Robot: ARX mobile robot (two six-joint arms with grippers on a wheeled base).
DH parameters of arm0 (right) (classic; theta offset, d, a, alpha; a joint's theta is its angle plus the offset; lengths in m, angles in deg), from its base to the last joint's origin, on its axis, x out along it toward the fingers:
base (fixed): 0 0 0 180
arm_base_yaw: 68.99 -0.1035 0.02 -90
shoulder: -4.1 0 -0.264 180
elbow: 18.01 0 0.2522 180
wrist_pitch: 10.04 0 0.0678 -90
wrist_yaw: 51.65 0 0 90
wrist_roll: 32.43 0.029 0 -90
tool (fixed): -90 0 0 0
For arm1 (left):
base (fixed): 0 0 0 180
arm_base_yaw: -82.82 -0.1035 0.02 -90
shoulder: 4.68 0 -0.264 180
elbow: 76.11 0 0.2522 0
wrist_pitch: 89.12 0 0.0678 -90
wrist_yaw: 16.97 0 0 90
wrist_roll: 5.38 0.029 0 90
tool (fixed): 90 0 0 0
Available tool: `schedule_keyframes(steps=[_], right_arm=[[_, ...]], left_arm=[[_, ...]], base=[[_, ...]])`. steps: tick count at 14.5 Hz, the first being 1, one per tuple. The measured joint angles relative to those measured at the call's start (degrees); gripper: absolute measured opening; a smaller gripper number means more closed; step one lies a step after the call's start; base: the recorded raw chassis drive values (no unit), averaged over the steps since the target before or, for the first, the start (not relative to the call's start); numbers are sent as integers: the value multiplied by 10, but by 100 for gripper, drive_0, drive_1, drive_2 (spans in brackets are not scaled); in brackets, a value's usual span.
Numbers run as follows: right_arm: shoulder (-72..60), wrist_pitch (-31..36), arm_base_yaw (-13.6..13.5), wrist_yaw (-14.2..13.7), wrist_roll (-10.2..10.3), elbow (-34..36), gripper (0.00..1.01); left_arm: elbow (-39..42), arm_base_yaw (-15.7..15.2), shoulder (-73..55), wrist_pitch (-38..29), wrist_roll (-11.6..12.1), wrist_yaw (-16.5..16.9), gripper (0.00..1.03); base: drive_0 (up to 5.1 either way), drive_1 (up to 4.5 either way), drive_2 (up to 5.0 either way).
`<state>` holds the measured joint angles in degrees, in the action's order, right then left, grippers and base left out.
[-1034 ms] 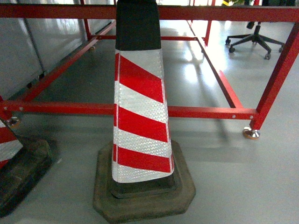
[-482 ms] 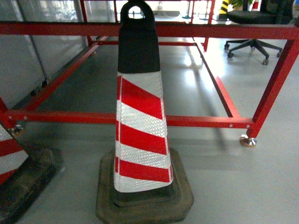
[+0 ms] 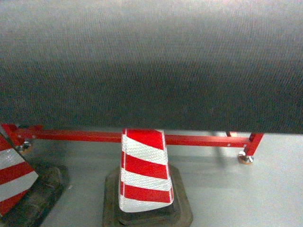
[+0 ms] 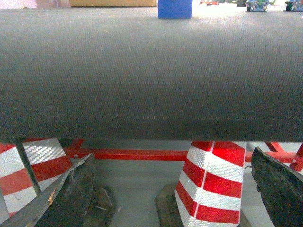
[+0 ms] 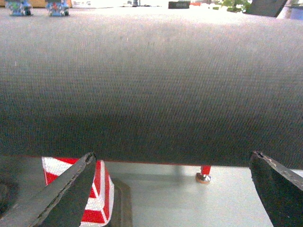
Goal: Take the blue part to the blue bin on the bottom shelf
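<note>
- Across the upper part of every view stretched a broad dark-grey woven table surface [image 3: 151,61], seen edge-on, blocking most of the scene.
- Under it in the head view ran a red-painted steel frame [image 3: 85,136] with a small round metal foot [image 3: 245,158] at its right corner, standing on a pale grey floor [image 3: 227,189].
- Just in front of that frame stood a red-and-white striped reflective traffic cone [image 3: 144,172] on a dark rubber base; a second striped cone [image 3: 12,177] sat at the left edge.
- Far across the table top, in the left wrist view, a small blue block-shaped object [image 4: 175,8] stood short of the back edge; it was probably the blue part (too small and cropped to be sure).
- Neither the blue bin nor the bottom shelf appeared in any view.
- Low in the left wrist view, the left gripper [image 4: 175,189] had its dark fingers [image 4: 71,194] spread wide with nothing between them.
- Similarly, the right gripper [image 5: 173,189] was spread open and held nothing.
- My judgement: this was the approach step, with no grasp begun. The next move called for getting a view over the table top, confirming the blue object, and reaching an arm to it.
</note>
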<state>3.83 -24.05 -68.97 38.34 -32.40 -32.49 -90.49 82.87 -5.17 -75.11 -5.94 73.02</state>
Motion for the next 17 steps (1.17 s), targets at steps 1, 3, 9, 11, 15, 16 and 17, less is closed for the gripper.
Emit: schedule_keyframes(steps=[1, 3, 9, 11, 15, 16, 17], right_arm=[[0, -1, 0, 0, 0, 0, 98], [0, -1, 0, -1, 1, 0, 98], [0, -1, 0, 0, 0, 0, 98], [0, 0, 0, 0, 0, 0, 98], [0, 0, 0, 0, 1, 0, 98], [0, 2, 0, 0, 0, 0, 98], [0, 3, 0, 0, 0, 0, 98]], left_arm=[[0, 0, 0, 0, 0, 0, 98], [0, 0, 0, 0, 0, 0, 98], [0, 0, 0, 0, 0, 0, 98], [0, 0, 0, 0, 0, 0, 98], [0, 0, 0, -1, 2, 0, 98], [0, 0, 0, -3, 3, 0, 98], [0, 0, 0, -2, 4, 0, 98]], base=[[0, 0, 0], [0, 0, 0], [0, 0, 0], [0, 0, 0], [0, 0, 0], [0, 0, 0], [0, 0, 0]])
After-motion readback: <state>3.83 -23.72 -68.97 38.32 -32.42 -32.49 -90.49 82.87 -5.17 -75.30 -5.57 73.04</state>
